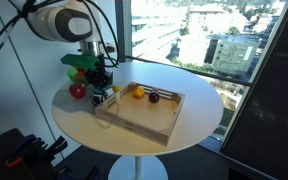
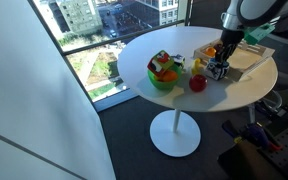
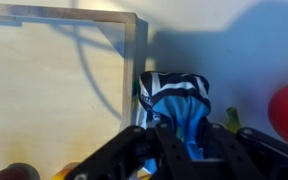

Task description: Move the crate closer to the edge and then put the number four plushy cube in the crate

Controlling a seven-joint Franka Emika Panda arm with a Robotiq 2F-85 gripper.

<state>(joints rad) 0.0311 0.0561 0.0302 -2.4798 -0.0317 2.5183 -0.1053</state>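
The wooden crate (image 1: 144, 113) lies on the round white table (image 1: 194, 125); it also shows in the other exterior view (image 2: 246, 62) and fills the left of the wrist view (image 3: 54, 90). The plushy cube (image 3: 174, 105), blue with black and white edges, is pinched between my gripper's (image 3: 179, 150) fingers just outside the crate's corner. In both exterior views the gripper (image 1: 101, 88) (image 2: 219, 62) hangs over the cube (image 1: 101, 98) (image 2: 218, 71) at the crate's near corner. I cannot read a number on it.
A red ball (image 1: 77, 91) (image 2: 197, 83) lies beside the cube. A green bowl (image 2: 164, 80) with toy fruit stands near the table edge. An orange fruit (image 1: 137, 92) and a dark fruit (image 1: 153, 97) lie in the crate. Windows lie behind.
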